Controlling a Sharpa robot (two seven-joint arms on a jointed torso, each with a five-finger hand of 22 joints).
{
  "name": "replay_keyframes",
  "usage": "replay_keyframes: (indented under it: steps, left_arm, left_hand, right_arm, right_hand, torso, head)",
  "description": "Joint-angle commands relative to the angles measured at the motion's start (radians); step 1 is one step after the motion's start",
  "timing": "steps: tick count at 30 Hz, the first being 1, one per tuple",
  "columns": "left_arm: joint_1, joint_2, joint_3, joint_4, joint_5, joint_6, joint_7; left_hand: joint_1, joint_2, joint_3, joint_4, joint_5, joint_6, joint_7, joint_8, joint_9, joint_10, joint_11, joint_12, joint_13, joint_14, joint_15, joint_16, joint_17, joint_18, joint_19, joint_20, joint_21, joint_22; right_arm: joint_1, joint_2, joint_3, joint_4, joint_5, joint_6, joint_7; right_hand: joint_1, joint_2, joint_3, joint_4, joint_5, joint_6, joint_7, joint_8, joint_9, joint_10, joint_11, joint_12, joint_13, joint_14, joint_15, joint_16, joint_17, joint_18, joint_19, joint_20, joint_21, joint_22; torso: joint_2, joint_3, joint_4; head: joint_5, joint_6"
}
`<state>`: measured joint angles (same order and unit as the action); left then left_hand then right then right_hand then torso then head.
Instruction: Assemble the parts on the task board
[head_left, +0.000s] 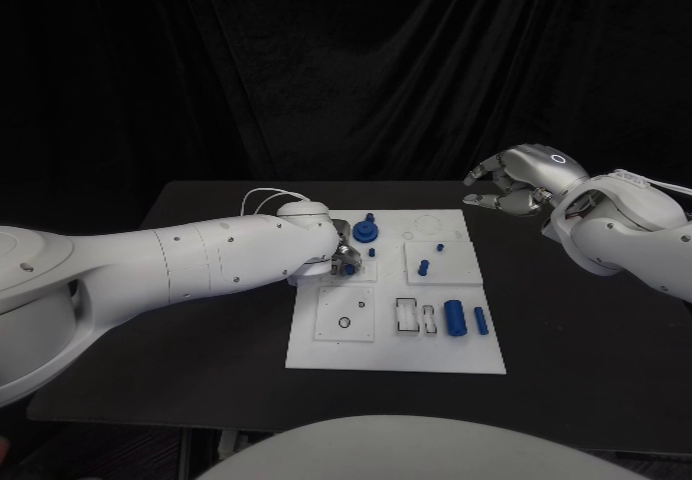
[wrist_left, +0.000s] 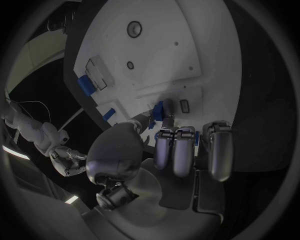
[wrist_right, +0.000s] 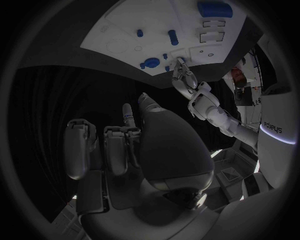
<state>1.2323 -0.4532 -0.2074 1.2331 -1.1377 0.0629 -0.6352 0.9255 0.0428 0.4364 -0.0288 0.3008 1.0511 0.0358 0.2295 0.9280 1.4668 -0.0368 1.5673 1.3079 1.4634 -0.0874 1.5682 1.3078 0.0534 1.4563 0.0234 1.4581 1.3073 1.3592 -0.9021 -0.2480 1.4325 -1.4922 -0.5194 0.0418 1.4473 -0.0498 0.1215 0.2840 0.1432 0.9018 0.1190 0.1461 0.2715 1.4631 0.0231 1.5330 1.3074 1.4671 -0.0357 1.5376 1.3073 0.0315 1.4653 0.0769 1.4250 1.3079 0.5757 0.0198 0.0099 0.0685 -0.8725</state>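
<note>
The white task board (head_left: 332, 345) lies mid-table. My left hand (head_left: 343, 256) rests over its upper left part. In the left wrist view its thumb and one fingertip (wrist_left: 169, 106) pinch a small blue peg (wrist_left: 159, 107), which stands on the board (wrist_left: 187, 45); another peg (head_left: 374, 253) sits just right of the hand. Beside it stands a round blue part (head_left: 366, 232) with a post. A blue peg (head_left: 423, 267), a thick blue cylinder (head_left: 453, 316) and a slim blue bar (head_left: 480, 320) lie further right. My right hand (head_left: 508, 182) hovers off the board at the back right, holding nothing.
The board has a ring-shaped recess (head_left: 343, 322) and rectangular slots (head_left: 407, 315) in its lower half. Black tabletop (head_left: 577, 330) surrounds the board on all sides. My left forearm (head_left: 188, 265) lies over the table's left side.
</note>
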Motion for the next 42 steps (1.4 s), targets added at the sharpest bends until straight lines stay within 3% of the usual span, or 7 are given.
replay_keyframes:
  steps: [1,8,13,15,19,28,42]
  left_arm:
    - [-0.008,-0.001,-0.004,0.003,0.005,0.012,0.006]
    - [-0.008,0.0,-0.004,-0.003,0.005,0.01,0.006]
    - [-0.008,0.0,-0.004,-0.01,0.005,0.006,0.007]
    - [-0.008,0.0,-0.004,-0.012,0.005,0.005,0.007]
    - [-0.008,-0.001,-0.004,-0.014,0.005,-0.004,0.009]
    - [-0.008,0.0,-0.004,-0.017,0.005,-0.04,0.016]
    - [-0.009,-0.001,-0.004,-0.017,0.005,-0.07,0.023]
  left_hand:
    - [-0.006,0.0,0.005,-0.001,-0.002,0.0,-0.005,-0.003,-0.001,0.104,-0.005,0.003,0.263,0.107,-0.005,0.003,0.263,-0.005,-0.003,-0.002,-0.004,0.092]
    - [-0.011,-0.001,0.005,0.001,-0.009,0.003,-0.005,-0.004,0.0,0.104,-0.005,0.003,0.263,0.107,-0.005,0.003,0.263,-0.005,-0.003,-0.002,-0.006,0.091]
    - [-0.034,-0.002,0.002,0.017,-0.064,0.008,-0.004,-0.014,0.002,0.104,-0.005,0.003,0.263,0.107,-0.004,0.003,0.263,-0.004,-0.005,-0.002,-0.01,0.089]
    - [-0.038,-0.002,0.0,0.021,-0.067,0.009,-0.004,-0.016,0.003,0.104,-0.004,0.003,0.263,0.107,-0.004,0.003,0.263,-0.004,-0.005,-0.002,-0.01,0.089]
    - [-0.04,0.002,0.0,0.025,-0.058,0.01,-0.004,-0.018,0.004,0.104,-0.004,0.003,0.263,0.107,-0.004,0.003,0.263,-0.004,-0.005,-0.002,-0.011,0.09]
    - [-0.031,0.011,0.01,0.025,-0.004,0.015,-0.006,-0.024,0.01,0.104,-0.006,0.003,0.263,0.107,-0.006,0.003,0.263,-0.005,-0.003,-0.003,-0.012,0.092]
    - [-0.028,0.012,0.013,0.024,0.006,0.018,-0.007,-0.024,0.012,0.104,-0.007,0.003,0.263,0.107,-0.006,0.003,0.263,-0.004,-0.003,-0.003,-0.013,0.092]
  right_arm:
    - [-0.003,-0.001,0.001,0.0,-0.002,0.007,-0.022]
    - [-0.003,-0.001,0.001,0.0,-0.002,0.009,-0.024]
    - [-0.003,-0.002,0.001,0.0,-0.002,0.012,-0.026]
    - [-0.003,-0.002,0.001,0.0,-0.002,0.012,-0.027]
    - [-0.003,-0.002,0.001,0.0,-0.002,0.013,-0.028]
    - [-0.004,-0.003,0.001,0.0,-0.002,0.013,-0.028]
    - [-0.005,-0.003,0.001,0.0,-0.002,0.014,-0.029]
  right_hand:
    - [-0.002,0.012,-0.002,0.002,0.005,0.006,-0.002,-0.003,-0.001,0.053,0.004,-0.004,0.221,0.084,0.002,-0.005,0.226,0.007,0.015,0.0,-0.004,0.212]
    - [-0.002,0.013,-0.002,0.002,0.005,0.006,-0.002,-0.003,-0.001,0.052,0.004,-0.005,0.22,0.084,0.002,-0.006,0.225,0.007,0.015,0.0,-0.004,0.212]
    - [-0.002,0.013,-0.002,0.002,0.006,0.006,-0.002,-0.003,-0.002,0.052,0.004,-0.005,0.22,0.084,0.002,-0.006,0.225,0.007,0.015,0.0,-0.004,0.212]
    - [-0.002,0.013,-0.002,0.002,0.006,0.006,-0.002,-0.003,-0.002,0.052,0.004,-0.005,0.22,0.084,0.002,-0.006,0.225,0.007,0.015,0.0,-0.004,0.212]
    - [-0.002,0.014,-0.002,0.002,0.006,0.006,-0.002,-0.004,-0.002,0.052,0.005,-0.005,0.22,0.084,0.002,-0.006,0.225,0.007,0.015,0.0,-0.004,0.212]
    - [-0.003,0.016,-0.002,0.002,0.007,0.007,-0.002,-0.004,-0.002,0.052,0.005,-0.005,0.22,0.084,0.003,-0.006,0.225,0.007,0.015,0.001,-0.004,0.212]
    - [-0.004,0.018,-0.001,0.003,0.009,0.007,-0.001,-0.004,-0.003,0.052,0.005,-0.005,0.22,0.084,0.003,-0.006,0.225,0.007,0.015,0.001,-0.004,0.212]
  torso:
    - [0.001,-0.0003,0.0008]
    - [0.001,-0.0001,0.0006]
    - [0.001,-0.0001,-0.0004]
    - [0.0,-0.0004,-0.0004]
    - [0.0,-0.0002,-0.0006]
    - [0.001,-0.0002,0.0003]
    - [0.001,-0.0008,-0.0001]
  head:
    - [0.0,0.0]
    - [0.001,0.0]
    - [0.001,0.0]
    - [0.002,0.0]
    - [0.002,0.0]
    - [-0.003,0.0]
    - [-0.006,0.0]
